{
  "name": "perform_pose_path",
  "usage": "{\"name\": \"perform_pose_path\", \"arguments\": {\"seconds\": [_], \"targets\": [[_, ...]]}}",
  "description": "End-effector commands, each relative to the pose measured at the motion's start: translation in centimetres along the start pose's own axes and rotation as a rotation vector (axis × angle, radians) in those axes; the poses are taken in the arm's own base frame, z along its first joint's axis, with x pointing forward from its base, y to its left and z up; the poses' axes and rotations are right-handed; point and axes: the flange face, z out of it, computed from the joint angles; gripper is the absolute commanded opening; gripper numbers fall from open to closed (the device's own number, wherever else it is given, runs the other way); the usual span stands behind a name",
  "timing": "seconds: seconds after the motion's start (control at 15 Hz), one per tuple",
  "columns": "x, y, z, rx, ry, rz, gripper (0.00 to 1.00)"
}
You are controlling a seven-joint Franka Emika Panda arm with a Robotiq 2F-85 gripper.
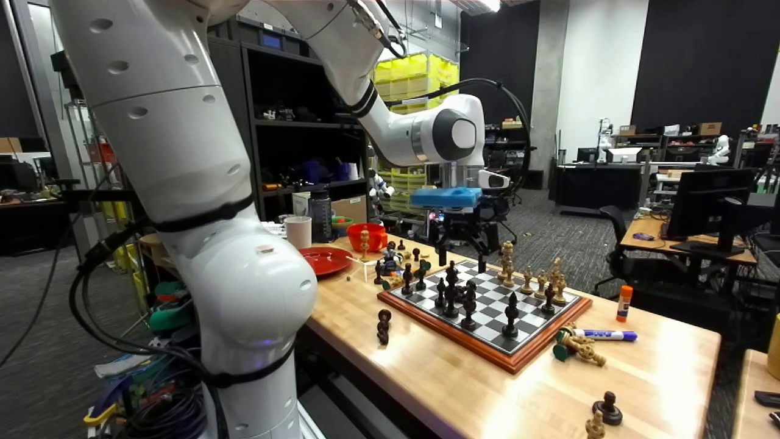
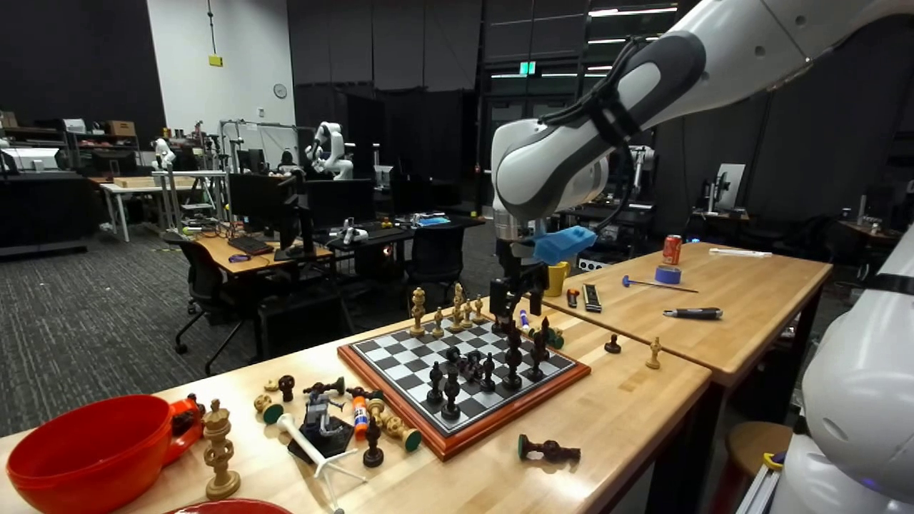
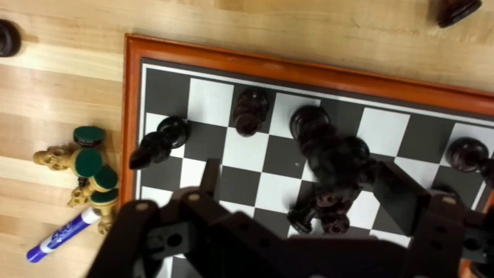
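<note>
We see the claw [image 1: 462, 261] spread wide above the chessboard [image 3: 270, 66], dark chess pieces [image 3: 251, 110] standing and toppled below it — the wrist view shows them from overhead — while only in an exterior view do we find the red can [image 2: 672, 250] on an adjoining tabletop [image 2: 757, 285].

one chessboard [image 3: 279, 189], over twenty chess pieces [image 1: 510, 317] (too crowded for an exact count), one marker [image 3: 63, 234], one red plate [image 1: 326, 261]
</note>
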Motion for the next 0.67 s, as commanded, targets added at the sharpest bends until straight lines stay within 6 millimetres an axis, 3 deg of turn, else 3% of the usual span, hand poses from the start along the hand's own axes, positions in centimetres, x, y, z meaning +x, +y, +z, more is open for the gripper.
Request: {"name": "perform_pose_path", "arguments": {"seconds": [0.0,0.6], "targets": [[-0.8,-2.5,-0.6,-0.027,-0.026,-0.143,1.0],[-0.1,-6.3,-0.1,-0.032,-0.042,-0.326,1.0]]}}
